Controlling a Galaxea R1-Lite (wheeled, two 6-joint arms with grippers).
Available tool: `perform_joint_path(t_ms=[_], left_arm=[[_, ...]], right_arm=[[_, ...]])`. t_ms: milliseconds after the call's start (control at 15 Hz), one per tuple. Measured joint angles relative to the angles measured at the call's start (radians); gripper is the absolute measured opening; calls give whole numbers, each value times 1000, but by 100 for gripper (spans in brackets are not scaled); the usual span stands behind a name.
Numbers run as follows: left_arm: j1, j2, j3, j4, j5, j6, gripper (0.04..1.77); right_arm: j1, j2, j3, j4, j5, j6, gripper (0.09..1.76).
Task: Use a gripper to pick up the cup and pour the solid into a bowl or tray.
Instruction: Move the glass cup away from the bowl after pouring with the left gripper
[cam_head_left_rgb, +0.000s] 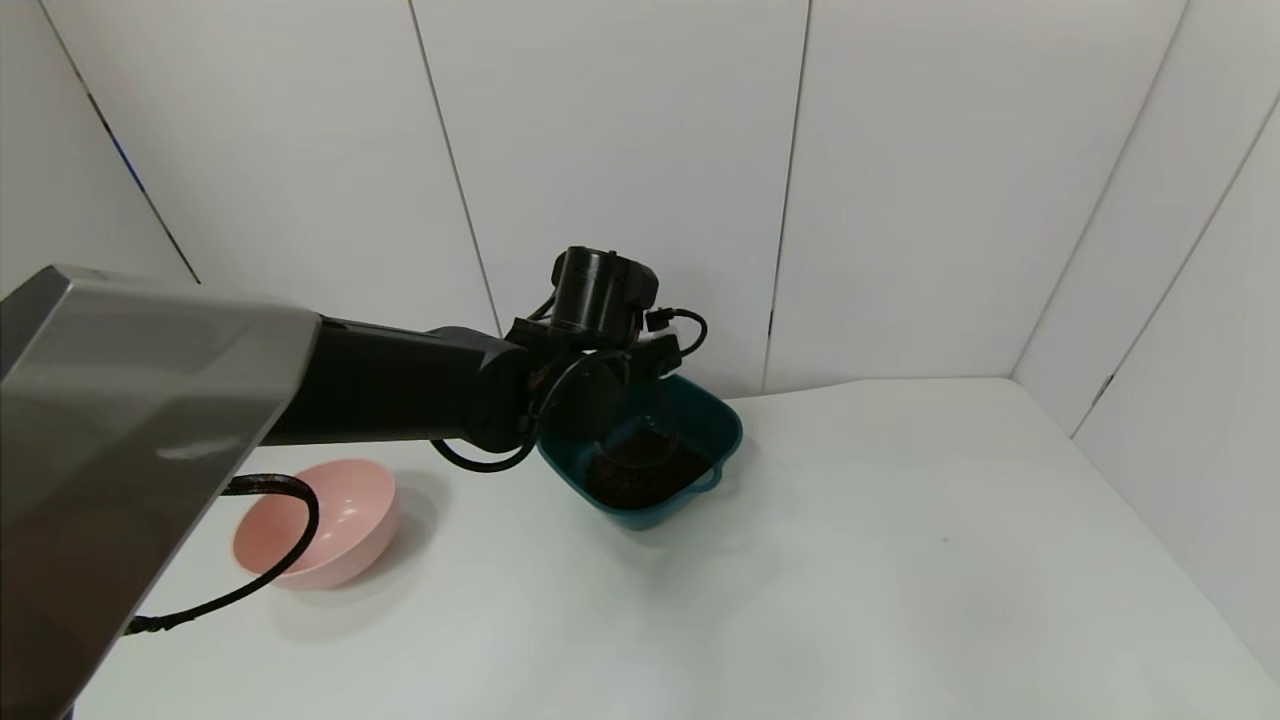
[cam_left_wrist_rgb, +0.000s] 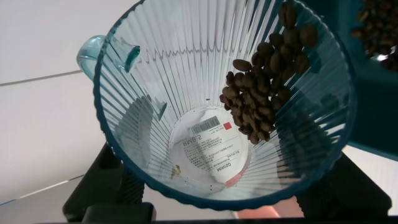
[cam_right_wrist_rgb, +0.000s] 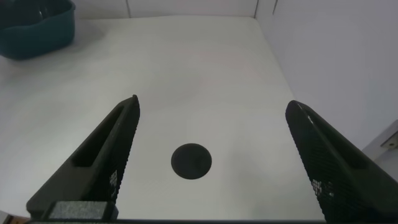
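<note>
My left gripper (cam_head_left_rgb: 628, 405) is shut on the ribbed translucent cup (cam_head_left_rgb: 640, 432) and holds it tipped over the dark teal bowl (cam_head_left_rgb: 728, 425). A heap of dark brown beans (cam_head_left_rgb: 645, 478) lies in the bowl. In the left wrist view I look into the cup (cam_left_wrist_rgb: 168, 74). A clump of beans (cam_left_wrist_rgb: 267, 81) lies along its wall towards the rim, and a white label covers its bottom. The black fingers (cam_left_wrist_rgb: 102, 186) press on the cup's two sides. The teal bowl (cam_left_wrist_rgb: 373, 99) with beans (cam_left_wrist_rgb: 379, 25) is just past the rim. My right gripper (cam_right_wrist_rgb: 211, 109) is open and empty over the bare table.
A round pink bowl (cam_head_left_rgb: 330, 520) stands on the white table to the left of the teal bowl. White walls close the back and right. A black round spot (cam_right_wrist_rgb: 191, 161) marks the table under the right gripper. The teal bowl (cam_right_wrist_rgb: 31, 28) shows far off there.
</note>
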Motion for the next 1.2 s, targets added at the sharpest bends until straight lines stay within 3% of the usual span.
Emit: perform_joint_path(t_ms=[467,667,867,1000,1067,1200], left_arm=[[19,-108,27,247,-161,-420,129],[43,-176,74,251,-218,-544,129],[69,-250,140,244,-334,-711,129],[84,-300,176,239,-378,-821,129],[90,-322,196,216,-386,-858,129],[99,-360,271,70,-392,-893,129]], right_arm=[[0,0,0,0,0,0,171],[0,0,0,0,0,0,171],[0,0,0,0,0,0,171],[0,0,0,0,0,0,171],[0,0,0,0,0,0,171],[0,0,0,0,0,0,171]])
